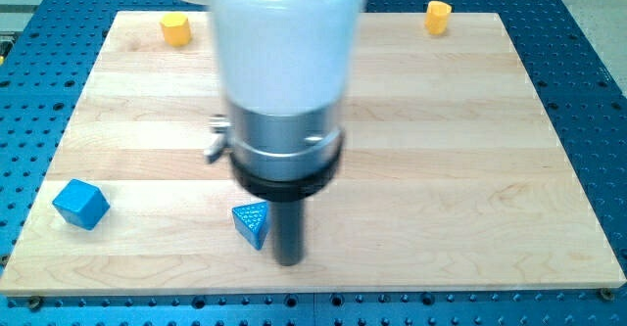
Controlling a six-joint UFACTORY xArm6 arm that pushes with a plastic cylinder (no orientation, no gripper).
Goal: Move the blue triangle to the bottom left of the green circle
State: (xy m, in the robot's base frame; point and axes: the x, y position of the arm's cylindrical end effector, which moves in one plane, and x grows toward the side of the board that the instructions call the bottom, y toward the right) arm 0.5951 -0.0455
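Two yellow blocks (pixel 175 29) (pixel 438 17), one blue cube (pixel 80 205), one blue triangle (pixel 252 224), one wooden board (pixel 470 169)

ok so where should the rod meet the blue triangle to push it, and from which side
No gripper here, so it is a push. My tip sits just to the view's right of the blue triangle, about touching it. Its right face looks flat, so pressing there should slide it toward the view's left. The green circle is not visible, probably hidden behind the arm, so the direction is unconfirmed.

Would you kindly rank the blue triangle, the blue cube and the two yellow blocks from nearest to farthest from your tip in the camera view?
From my tip:
1. Blue triangle, right beside it on the view's left.
2. Blue cube, far left.
3. Left yellow block, top left.
4. Right yellow block, top right.
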